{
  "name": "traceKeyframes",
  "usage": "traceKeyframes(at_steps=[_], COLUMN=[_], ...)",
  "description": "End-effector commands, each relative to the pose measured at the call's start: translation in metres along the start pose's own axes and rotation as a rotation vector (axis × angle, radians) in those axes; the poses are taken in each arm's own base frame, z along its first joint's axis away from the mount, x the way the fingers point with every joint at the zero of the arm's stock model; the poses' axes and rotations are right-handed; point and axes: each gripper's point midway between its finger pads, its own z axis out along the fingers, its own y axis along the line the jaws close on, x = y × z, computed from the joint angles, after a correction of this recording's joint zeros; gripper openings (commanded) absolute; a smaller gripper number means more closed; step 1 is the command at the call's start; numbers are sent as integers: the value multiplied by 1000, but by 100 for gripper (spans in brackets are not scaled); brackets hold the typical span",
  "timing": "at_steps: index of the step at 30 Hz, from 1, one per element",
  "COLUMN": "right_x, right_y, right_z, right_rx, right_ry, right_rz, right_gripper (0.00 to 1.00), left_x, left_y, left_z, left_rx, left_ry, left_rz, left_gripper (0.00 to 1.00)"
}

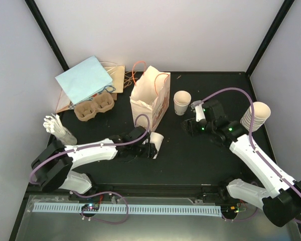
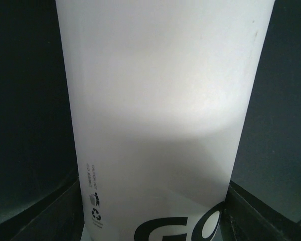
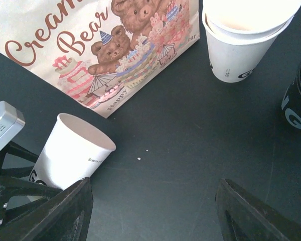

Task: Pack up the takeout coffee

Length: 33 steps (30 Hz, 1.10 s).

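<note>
- Reaching over the black table (image 1: 200, 160) in the top view, the left gripper (image 1: 149, 149) sits around the lower part of a white cup (image 1: 157, 141), just in front of the printed paper bag (image 1: 151, 98). The cup has no lid.
- Same view: the right gripper (image 1: 188, 125) hovers near a nested pair of cups (image 1: 182, 103) that stands beside the bag. A taller cup stack (image 1: 256, 118) stands by the table's right edge. The brown pulp tray (image 1: 94, 108) lies well apart at the back left.
- Left wrist view: the white cup fills the frame between the two fingers (image 2: 45, 211), which lie close along its walls. Whether they press on it I cannot tell.
- Right wrist view: this gripper's fingers (image 3: 251, 213) stand wide apart with only bare table between them. Beyond them the white cup shows its open mouth near the bag's bear-printed face, and the nested pair stands at the upper right.
</note>
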Motion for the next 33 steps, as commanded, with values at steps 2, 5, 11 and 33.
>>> traceKeyframes(at_steps=[2, 5, 11, 33], right_x=[0, 4, 8, 30], right_y=[8, 9, 20, 103], right_z=[-7, -7, -9, -41], right_rx=[-34, -42, -87, -524], right_ry=[10, 32, 111, 330], right_rz=[8, 23, 90, 140], right_gripper=[69, 70, 71, 63], left_x=[-8, -8, -11, -1], left_y=[-17, -19, -36, -77], left_z=[-11, -14, -37, -134], left_rx=[55, 62, 154, 455], left_ry=[-65, -71, -156, -449], left_rz=[80, 110, 219, 638], left_gripper=[68, 68, 68, 70])
